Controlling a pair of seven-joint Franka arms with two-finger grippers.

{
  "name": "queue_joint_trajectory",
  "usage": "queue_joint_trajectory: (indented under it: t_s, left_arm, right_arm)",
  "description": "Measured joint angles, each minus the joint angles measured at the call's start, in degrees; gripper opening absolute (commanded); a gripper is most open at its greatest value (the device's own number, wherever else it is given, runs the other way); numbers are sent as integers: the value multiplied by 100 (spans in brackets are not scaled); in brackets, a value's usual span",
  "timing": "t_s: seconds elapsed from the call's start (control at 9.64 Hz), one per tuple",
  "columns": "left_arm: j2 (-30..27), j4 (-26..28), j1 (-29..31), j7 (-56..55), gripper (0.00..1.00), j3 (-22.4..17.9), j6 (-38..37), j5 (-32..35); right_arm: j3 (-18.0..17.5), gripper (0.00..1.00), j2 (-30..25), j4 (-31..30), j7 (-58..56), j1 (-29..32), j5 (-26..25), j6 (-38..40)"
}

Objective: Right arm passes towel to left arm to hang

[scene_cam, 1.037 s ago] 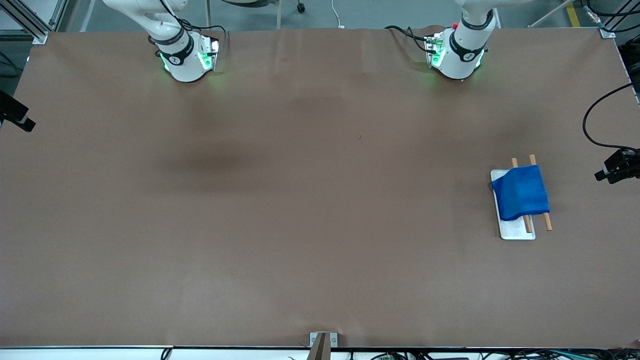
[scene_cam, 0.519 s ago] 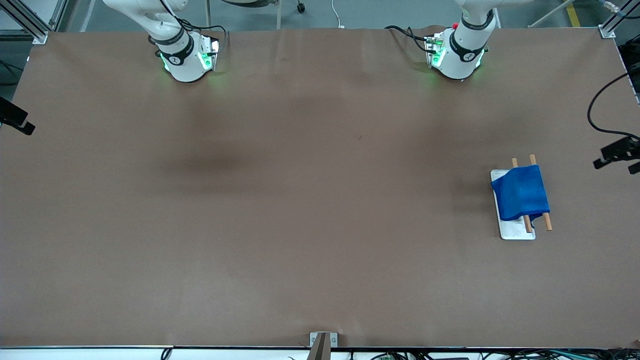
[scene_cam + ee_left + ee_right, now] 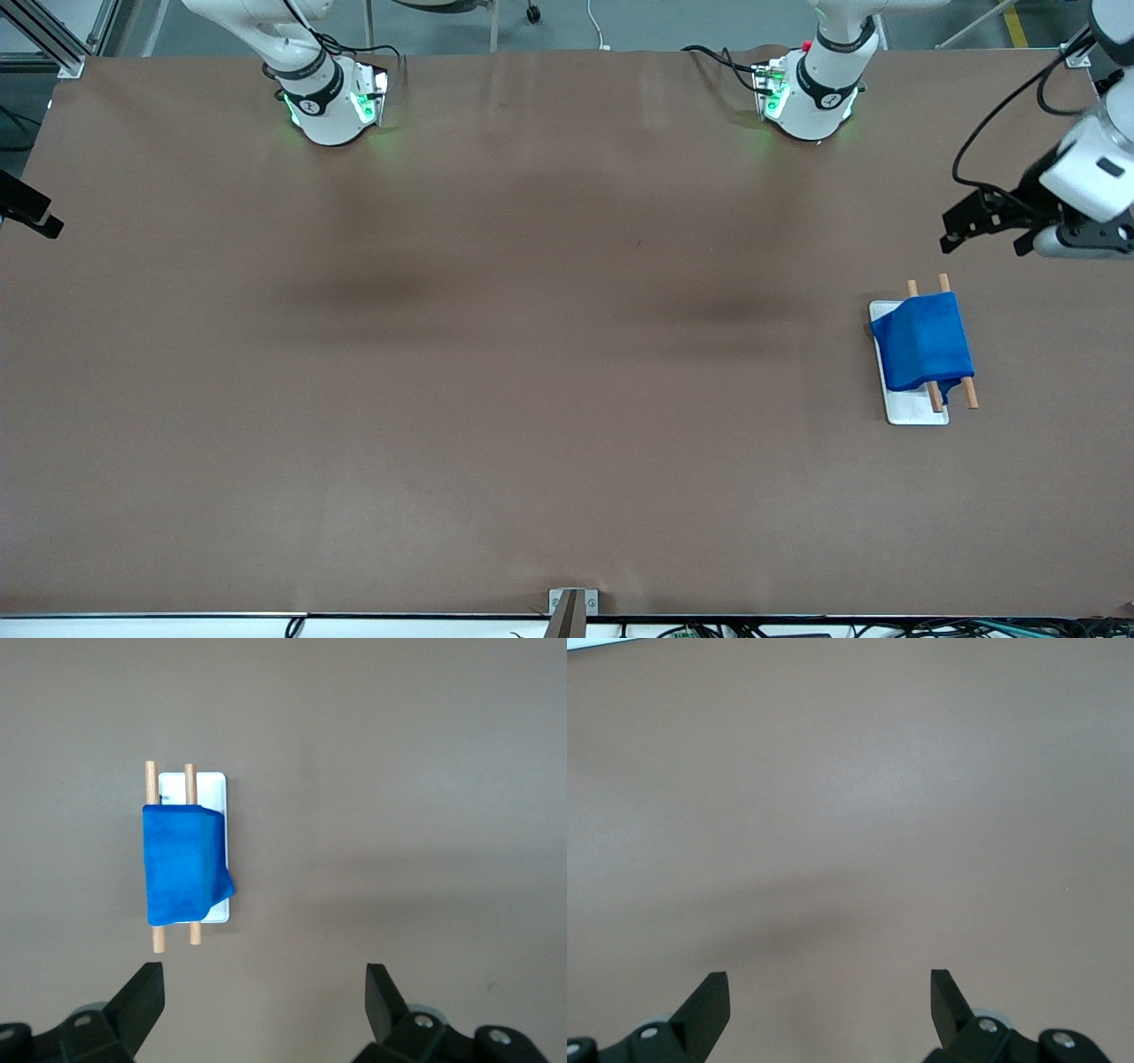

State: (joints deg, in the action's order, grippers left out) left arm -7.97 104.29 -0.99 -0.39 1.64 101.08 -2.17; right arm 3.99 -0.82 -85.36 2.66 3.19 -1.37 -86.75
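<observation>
The royal-blue towel (image 3: 923,341) hangs draped over two wooden dowels (image 3: 971,395) of a small rack with a white base (image 3: 917,410), toward the left arm's end of the table. It also shows in the left wrist view (image 3: 182,864). My left gripper (image 3: 992,232) is up in the air beside the rack, open and empty, with its fingertips spread wide (image 3: 261,979). My right gripper (image 3: 828,985) is open and empty over bare table at the right arm's end. Only a black part of it (image 3: 27,211) shows at the edge of the front view.
The brown table (image 3: 532,354) spreads wide between the two arm bases (image 3: 328,106) (image 3: 811,97). A small metal bracket (image 3: 571,604) sits at the table edge nearest the front camera. A black cable (image 3: 1001,115) trails from the left wrist.
My left gripper has risen away from the rack toward the robots' side and shows more fully in the front view. The towel, the rack and the right gripper have stayed put.
</observation>
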Motion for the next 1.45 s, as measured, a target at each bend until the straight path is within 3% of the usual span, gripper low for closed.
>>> queue_joint_trajectory:
  t_s: [0.52, 1.45]
  left_arm:
    - [298, -1731, 1, -4, 100, 50, -1362, 1]
    - [525, -1810, 21, 3, 100, 45, -1676, 6]
  right_arm:
    - [2, 100, 0, 0, 0, 0, 0, 4]
    - [3, 100, 0, -31, 0, 1, 0, 6]
